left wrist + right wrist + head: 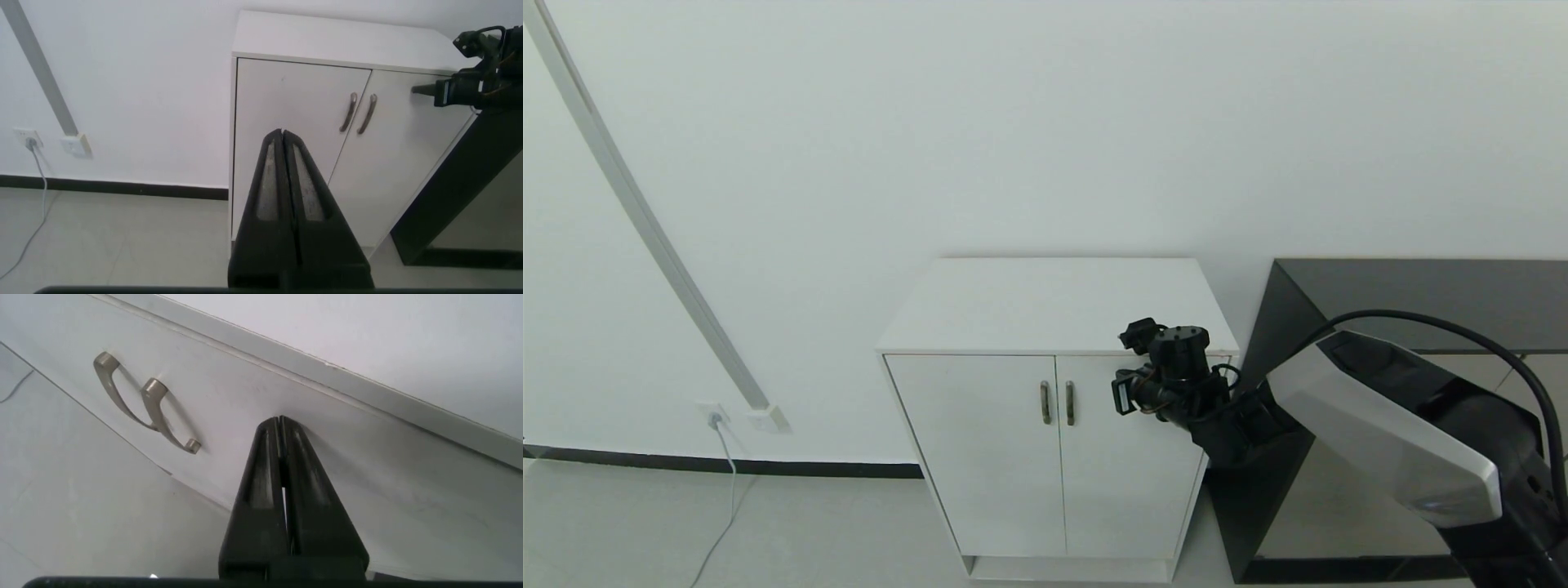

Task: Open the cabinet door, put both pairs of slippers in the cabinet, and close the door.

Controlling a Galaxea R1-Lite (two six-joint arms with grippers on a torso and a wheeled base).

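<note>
Right tool [1121, 397]: pressed together, centre right of frame, near the right cabinet door [1131, 478].
Left tool [283, 133]: pressed together, facing the cabinet [310, 37].
Door handles [1045, 403]: side by side, centre.

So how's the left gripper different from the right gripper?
The right gripper is close to the right door; the left gripper is farther back. The right gripper points at the right door, the left gripper toward the left door. Both are shut, holding nothing.
</note>
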